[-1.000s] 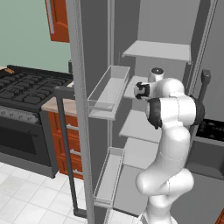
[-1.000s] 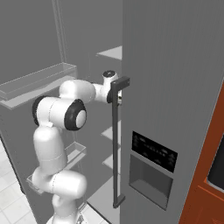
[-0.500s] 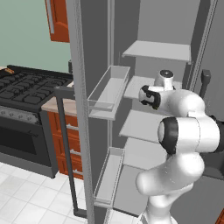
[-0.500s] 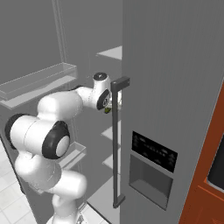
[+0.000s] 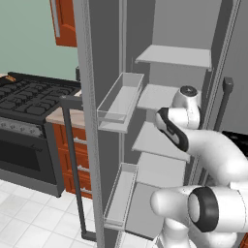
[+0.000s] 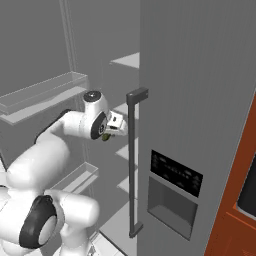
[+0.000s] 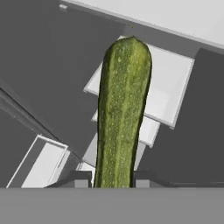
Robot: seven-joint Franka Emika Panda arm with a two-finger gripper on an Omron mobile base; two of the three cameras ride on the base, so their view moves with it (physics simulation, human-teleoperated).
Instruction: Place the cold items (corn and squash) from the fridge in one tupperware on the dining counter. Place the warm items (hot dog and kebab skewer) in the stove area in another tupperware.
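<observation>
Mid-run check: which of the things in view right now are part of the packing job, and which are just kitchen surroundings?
Part of the job:
- squash, clamped in the gripper
- fridge, door open, white shelves showing

Just surroundings:
- stove area, black range at the left
- door bins on the open fridge door
- dispenser panel on the closed door
- tiled floor

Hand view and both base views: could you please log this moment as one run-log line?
phase: carry | gripper: shut on squash | location: in front of open fridge shelves | tupperware: not reached
</observation>
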